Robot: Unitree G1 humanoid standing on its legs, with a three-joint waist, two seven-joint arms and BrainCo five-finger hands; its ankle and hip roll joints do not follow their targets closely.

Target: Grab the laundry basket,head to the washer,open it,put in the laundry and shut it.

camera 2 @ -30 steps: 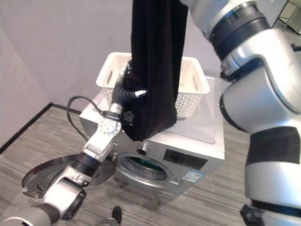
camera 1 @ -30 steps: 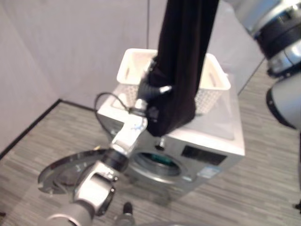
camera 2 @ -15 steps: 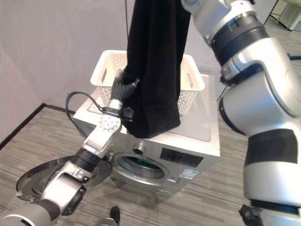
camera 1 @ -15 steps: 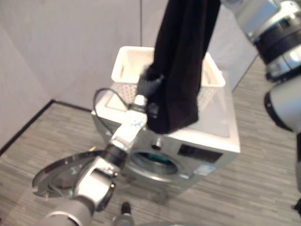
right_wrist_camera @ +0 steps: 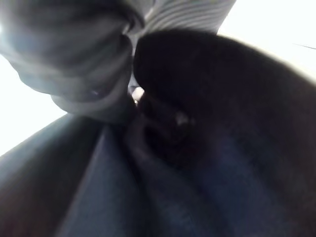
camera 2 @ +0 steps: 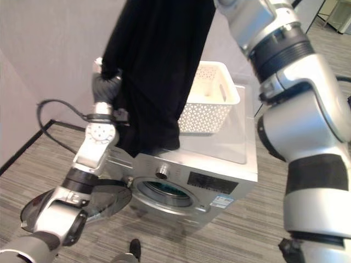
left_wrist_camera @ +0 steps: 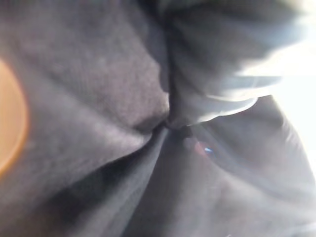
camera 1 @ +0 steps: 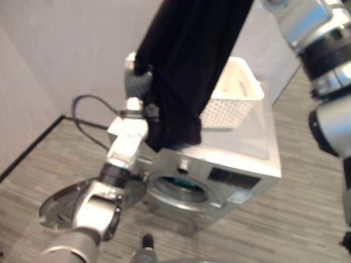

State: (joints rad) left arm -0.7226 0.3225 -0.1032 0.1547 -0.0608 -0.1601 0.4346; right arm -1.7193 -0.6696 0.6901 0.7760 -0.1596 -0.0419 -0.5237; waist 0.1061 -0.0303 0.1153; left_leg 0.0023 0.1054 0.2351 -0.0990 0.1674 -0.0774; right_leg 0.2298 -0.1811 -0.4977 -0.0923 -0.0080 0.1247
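A silver front-loading washing machine (camera 2: 186,175) stands on grey wood-grain plank flooring (camera 2: 33,170) in a corner of plain pale walls (camera 2: 49,60). Its round glass-fronted door (camera 1: 82,200) hangs open, low to the robot's left. On the machine's flat top sits a white perforated plastic laundry basket (camera 2: 211,101). A long black garment (camera 2: 156,71) hangs in front of the basket. The left hand (camera 2: 105,85) is bunched into its edge (fingers curled in the fabric), while the right hand's fingers cannot be made out.

Basket (camera 2: 211,98) on the washer (camera 2: 219,164), garment (camera 2: 156,66) hanging before it, open door (camera 2: 82,200) lower left.
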